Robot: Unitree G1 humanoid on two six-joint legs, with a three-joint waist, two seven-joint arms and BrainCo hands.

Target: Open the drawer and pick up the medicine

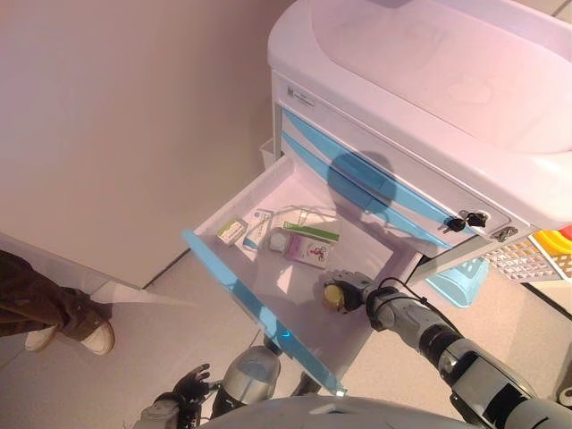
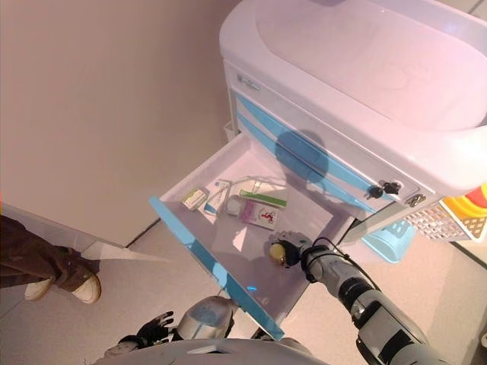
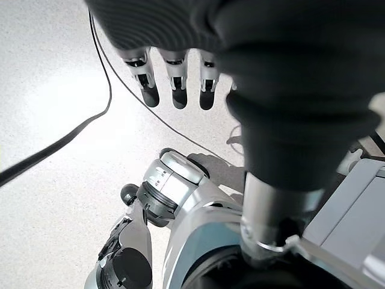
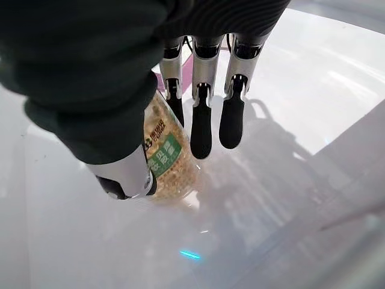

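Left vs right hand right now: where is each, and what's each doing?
The right hand is inside the open white drawer, thumb and fingers around a clear bottle of yellowish pills with a green label. The left hand hangs low over the floor, outside the drawer, fingers straight and empty. Both have dark ribbed covers.

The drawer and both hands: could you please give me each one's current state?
Drawer: pulled open, medicine boxes inside.
Upper drawers: closed.
Right robot hand: in the drawer, thumb and fingers round a medicine bottle.
Left robot hand: open, low, holding nothing.
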